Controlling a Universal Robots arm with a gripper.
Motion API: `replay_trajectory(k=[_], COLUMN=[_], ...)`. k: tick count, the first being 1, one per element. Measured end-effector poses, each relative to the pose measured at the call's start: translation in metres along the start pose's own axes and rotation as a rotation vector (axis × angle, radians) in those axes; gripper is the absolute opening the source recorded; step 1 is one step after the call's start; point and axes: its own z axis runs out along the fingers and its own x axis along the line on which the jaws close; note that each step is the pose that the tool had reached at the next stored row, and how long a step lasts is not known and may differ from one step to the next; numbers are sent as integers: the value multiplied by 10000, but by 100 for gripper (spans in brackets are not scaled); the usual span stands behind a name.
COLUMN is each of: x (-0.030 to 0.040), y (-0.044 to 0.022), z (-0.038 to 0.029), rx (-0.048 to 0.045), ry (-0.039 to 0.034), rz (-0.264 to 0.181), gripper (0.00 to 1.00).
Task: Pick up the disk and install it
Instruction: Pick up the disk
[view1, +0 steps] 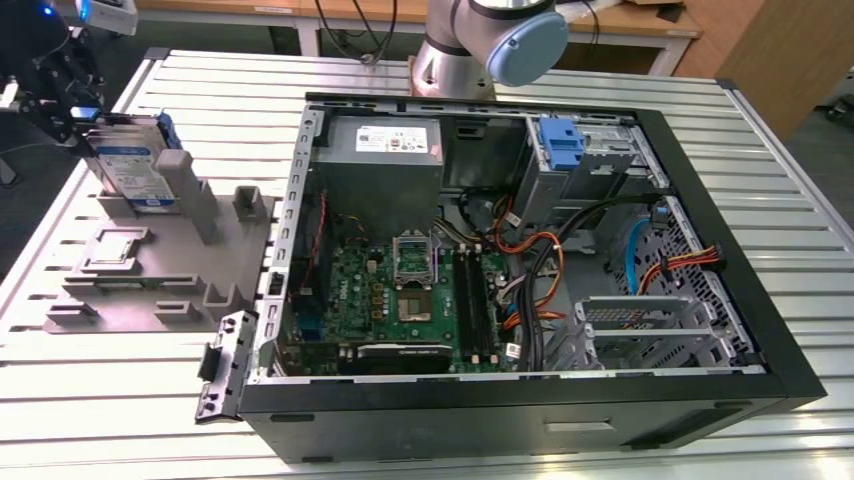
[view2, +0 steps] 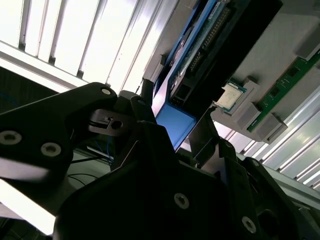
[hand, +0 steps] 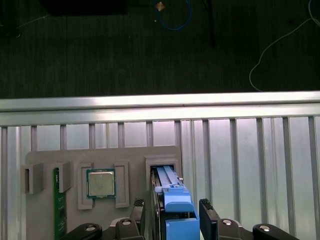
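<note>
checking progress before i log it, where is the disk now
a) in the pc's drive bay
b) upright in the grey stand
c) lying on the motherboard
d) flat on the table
b: the disk stands on edge in a slot of the grey stand, outside the case.

Tool (hand: 175, 217) pointing down, arm (view1: 483, 42) reached out

disk (hand: 176, 212) cut off by frame edge, arm (view1: 491, 45) cropped
</note>
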Motion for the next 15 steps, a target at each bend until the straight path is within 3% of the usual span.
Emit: replay_trajectory(k=[5,6,15], x=[0,0,-9], y=[0,0,-1], z=[1,1,2], rx=[2,2,2], ry=[-1,-1,-1], rz=[-2,-3,-4], gripper=[53,46,46])
